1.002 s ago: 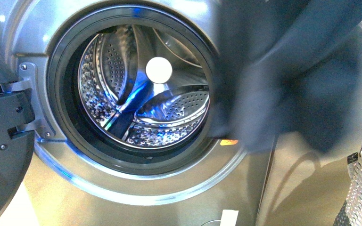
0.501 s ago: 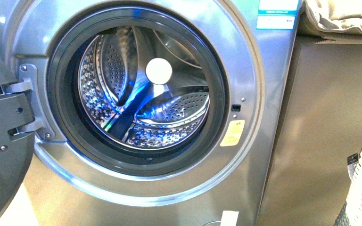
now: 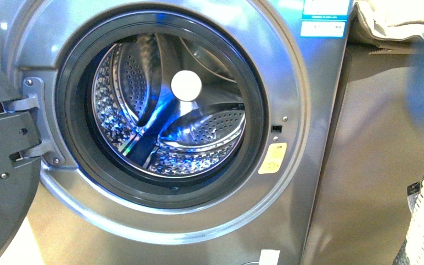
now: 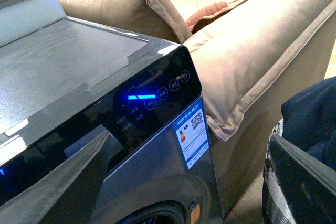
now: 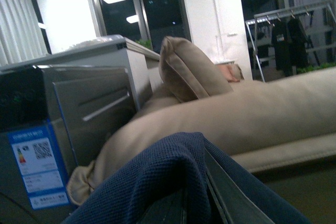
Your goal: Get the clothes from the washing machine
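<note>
Navy clothes drape over the raised right fingers (clamped shut on them); left fingers apart.

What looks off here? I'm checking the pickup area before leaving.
Nothing looks damaged or spilled. The washing machine door hangs open and the drum shows no laundry. The navy clothes drape over the right gripper, as expected.
</note>
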`<action>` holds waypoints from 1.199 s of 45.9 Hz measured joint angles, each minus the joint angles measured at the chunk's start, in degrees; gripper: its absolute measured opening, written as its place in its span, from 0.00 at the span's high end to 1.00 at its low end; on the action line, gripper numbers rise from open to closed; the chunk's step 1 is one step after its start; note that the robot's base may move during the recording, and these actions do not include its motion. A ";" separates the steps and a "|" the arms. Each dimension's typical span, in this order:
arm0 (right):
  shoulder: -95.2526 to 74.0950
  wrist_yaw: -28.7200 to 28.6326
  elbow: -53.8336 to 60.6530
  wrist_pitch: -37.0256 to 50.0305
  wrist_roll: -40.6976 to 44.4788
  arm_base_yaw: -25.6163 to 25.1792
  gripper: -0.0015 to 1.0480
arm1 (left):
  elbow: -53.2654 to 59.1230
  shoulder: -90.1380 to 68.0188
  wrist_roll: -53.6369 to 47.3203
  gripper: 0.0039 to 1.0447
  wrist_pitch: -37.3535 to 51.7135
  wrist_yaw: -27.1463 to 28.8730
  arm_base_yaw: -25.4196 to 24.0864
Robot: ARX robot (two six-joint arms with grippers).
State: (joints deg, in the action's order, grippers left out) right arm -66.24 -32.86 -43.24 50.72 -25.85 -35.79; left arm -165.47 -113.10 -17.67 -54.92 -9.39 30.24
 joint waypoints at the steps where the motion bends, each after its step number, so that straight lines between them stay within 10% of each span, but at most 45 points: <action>1: -0.57 -0.39 0.94 0.26 0.02 -0.55 0.96 | 0.00 0.00 -0.02 0.11 0.02 0.02 0.00; 5: -2.23 -1.27 3.93 0.74 0.22 -1.53 0.96 | 26.40 15.39 8.68 0.37 15.52 25.44 0.72; 8: -2.78 -1.33 6.91 0.87 0.94 -1.51 0.96 | 50.86 32.37 13.42 0.51 28.48 34.36 -1.57; 12: -2.86 -1.36 9.64 0.85 1.84 -1.42 0.96 | 82.62 56.54 16.04 0.72 41.97 32.57 -6.91; 20: -3.23 -3.10 13.22 -2.67 3.43 0.09 0.96 | 110.68 71.60 17.33 0.98 51.60 27.41 -12.11; 39: -14.99 -1.68 20.17 -7.85 11.82 2.08 0.96 | 143.25 84.63 17.66 0.97 62.62 17.49 -21.66; 55: -8.02 -5.44 20.28 -11.82 9.53 2.19 0.34 | 154.75 92.35 17.75 0.97 65.05 9.70 -30.12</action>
State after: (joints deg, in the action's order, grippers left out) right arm -74.26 -38.30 -22.96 38.89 -16.32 -33.61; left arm -10.72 -20.75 0.08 10.13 0.32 0.12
